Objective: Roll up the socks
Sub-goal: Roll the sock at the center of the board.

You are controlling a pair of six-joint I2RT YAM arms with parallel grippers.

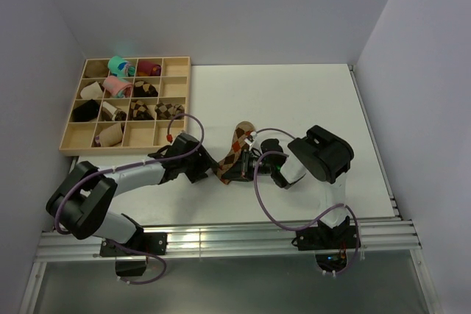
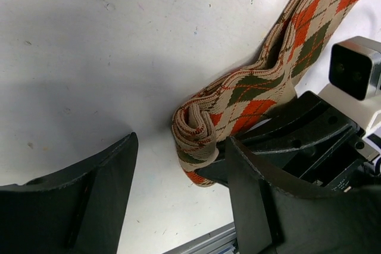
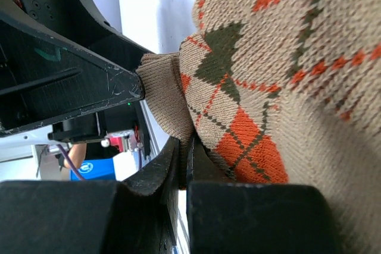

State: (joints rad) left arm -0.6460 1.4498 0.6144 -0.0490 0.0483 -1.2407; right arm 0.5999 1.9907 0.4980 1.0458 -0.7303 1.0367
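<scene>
Ok so biggest stuff first: white worktop [image 1: 294,93], with a wooden tray [image 1: 88,148] at the far left holding finished rolls in its compartments, well apart from the action. The two arms meet in the middle, near the front edge. The right arm [image 1: 324,152] has its jaws clenched on the socks [image 1: 237,148], fabric pinched between them right by the rolled bit. My guess is it's pinning the roll so it can't spring open. The left arm [image 1: 132,174] has its jaws released, standing on either side of the rolled end [image 2: 193,138], one clear of it and the other just beside. Looks like it's lining up to take the roll over or turn it further. The socks lie diagonally, long axis running from the rolled end nearest the arm bases away toward the back and slightly right, unrolled tail pointing at the back wall. Only a turn or so rolled, so early days imo.
</scene>
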